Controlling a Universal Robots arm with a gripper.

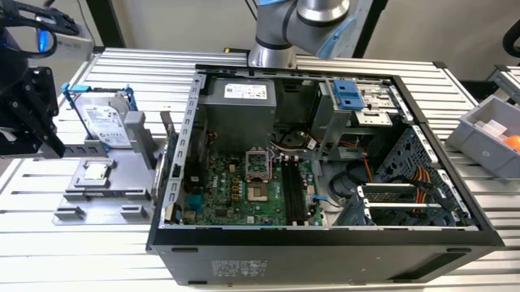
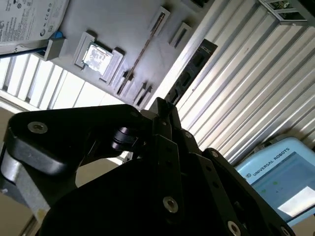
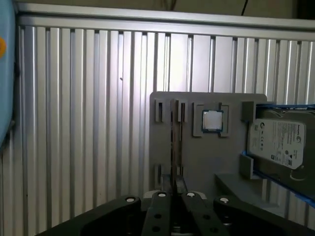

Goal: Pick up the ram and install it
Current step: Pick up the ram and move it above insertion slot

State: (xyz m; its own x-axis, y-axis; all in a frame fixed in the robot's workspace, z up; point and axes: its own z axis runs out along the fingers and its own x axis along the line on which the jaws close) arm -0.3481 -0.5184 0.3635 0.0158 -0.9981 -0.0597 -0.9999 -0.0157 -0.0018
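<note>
Shows the black gripper (image 3: 175,189) clenched on a ram stick in the first wrist view, poised above a grey fixture plate (image 3: 197,162). Places another long, thin ram (image 3: 172,142), edge-on, upright in that plate's slots, beside a small square silver chip (image 3: 212,120), atop the ribbed aluminium surface (image 3: 98,123).

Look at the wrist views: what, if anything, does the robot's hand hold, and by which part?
A ram stick, by one end. Another ram stands on edge in the grey holder.
</note>
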